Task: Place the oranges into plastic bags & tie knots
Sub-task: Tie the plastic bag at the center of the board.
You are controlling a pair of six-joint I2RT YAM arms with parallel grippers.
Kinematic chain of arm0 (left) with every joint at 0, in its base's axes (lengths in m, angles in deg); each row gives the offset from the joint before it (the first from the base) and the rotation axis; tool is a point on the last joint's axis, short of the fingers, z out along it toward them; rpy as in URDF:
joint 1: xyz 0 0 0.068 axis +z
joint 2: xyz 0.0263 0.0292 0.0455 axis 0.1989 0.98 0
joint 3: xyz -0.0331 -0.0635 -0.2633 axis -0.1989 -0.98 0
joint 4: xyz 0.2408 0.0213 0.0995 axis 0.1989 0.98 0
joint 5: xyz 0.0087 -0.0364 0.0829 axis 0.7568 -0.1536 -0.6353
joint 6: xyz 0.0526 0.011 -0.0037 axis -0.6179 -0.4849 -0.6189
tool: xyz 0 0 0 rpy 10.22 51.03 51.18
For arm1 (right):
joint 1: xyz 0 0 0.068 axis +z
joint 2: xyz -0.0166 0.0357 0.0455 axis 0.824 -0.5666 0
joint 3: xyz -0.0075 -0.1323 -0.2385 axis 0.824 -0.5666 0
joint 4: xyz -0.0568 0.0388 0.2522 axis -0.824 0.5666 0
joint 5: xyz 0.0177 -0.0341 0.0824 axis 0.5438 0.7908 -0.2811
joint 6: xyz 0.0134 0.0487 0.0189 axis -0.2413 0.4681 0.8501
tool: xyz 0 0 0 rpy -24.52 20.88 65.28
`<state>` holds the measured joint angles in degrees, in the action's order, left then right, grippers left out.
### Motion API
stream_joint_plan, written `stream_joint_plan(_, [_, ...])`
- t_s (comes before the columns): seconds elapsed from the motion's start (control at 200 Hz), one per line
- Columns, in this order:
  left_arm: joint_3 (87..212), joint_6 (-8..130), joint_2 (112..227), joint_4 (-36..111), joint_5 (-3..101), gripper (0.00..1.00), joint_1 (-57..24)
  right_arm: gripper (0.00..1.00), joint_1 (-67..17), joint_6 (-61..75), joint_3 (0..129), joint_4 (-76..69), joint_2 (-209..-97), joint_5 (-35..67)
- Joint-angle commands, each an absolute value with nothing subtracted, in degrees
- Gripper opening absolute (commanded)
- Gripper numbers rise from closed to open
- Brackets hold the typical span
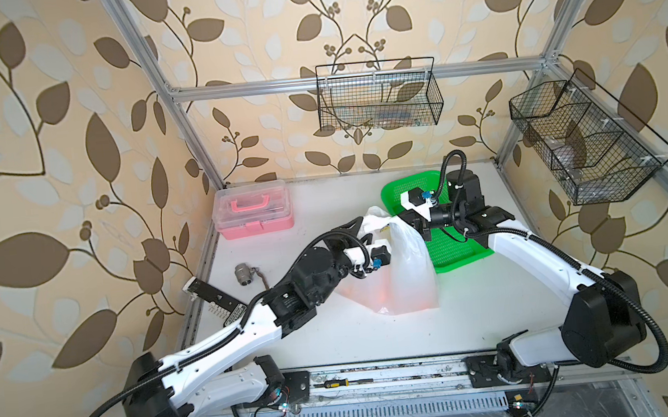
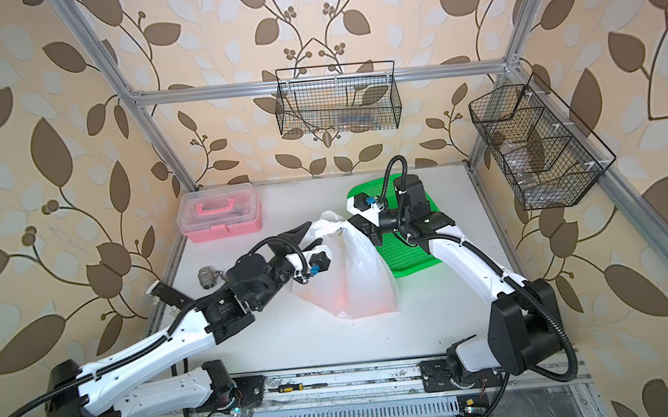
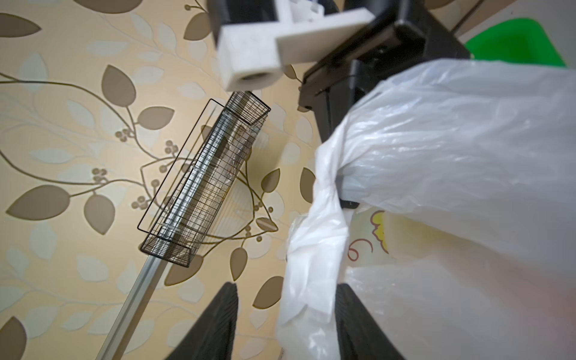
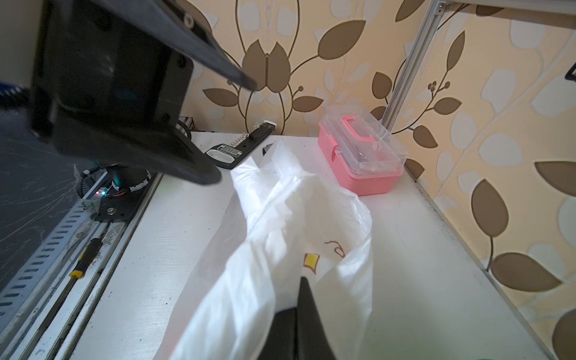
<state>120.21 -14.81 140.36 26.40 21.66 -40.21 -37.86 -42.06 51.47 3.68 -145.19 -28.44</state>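
Our right hand (image 4: 301, 290) clamps the plastic bag (image 1: 409, 265) by its top, so it stands on the tabletop (image 1: 378, 339); our left hand (image 3: 286, 290) gapes around a handle. We judge this readies the knot.

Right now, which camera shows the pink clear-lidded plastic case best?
Right wrist view: the pink clear-lidded plastic case is close, unobstructed, handle visible. In both top views it is whole but small, by the back wall. Left wrist view misses it.
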Motion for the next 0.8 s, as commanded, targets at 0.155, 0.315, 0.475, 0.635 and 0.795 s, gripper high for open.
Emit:
stream_joint_plan(0.155, [114.9, 4.8, 127.4, 36.3, 26.0, 0.45, -39.9, 0.00, -37.6, -42.6, 50.7, 4.3, -143.2, -28.2])
stream_joint_plan(0.315, [112.1, 10.7, 130.4, 32.4, 28.7, 0.38, -39.9, 0.00, -37.6, -42.4, 50.7, 4.3, -143.1, -28.2])
stream_joint_plan(0.475, [111.5, 11.0, 135.0, 26.6, 27.6, 0.41, -39.9, 0.00, -37.6, -42.5, 50.5, 4.5, -142.6, -28.1])
stream_joint_plan(0.635, [112.3, 9.5, 138.4, 22.8, 26.1, 0.41, -39.9, 0.00, -37.6, -42.5, 50.6, 4.5, -142.4, -27.9])
stream_joint_plan(0.795, [112.1, 8.8, 138.9, 19.0, 24.5, 0.40, -39.9, 0.00, -37.6, -42.5, 50.6, 4.6, -142.4, -28.2])
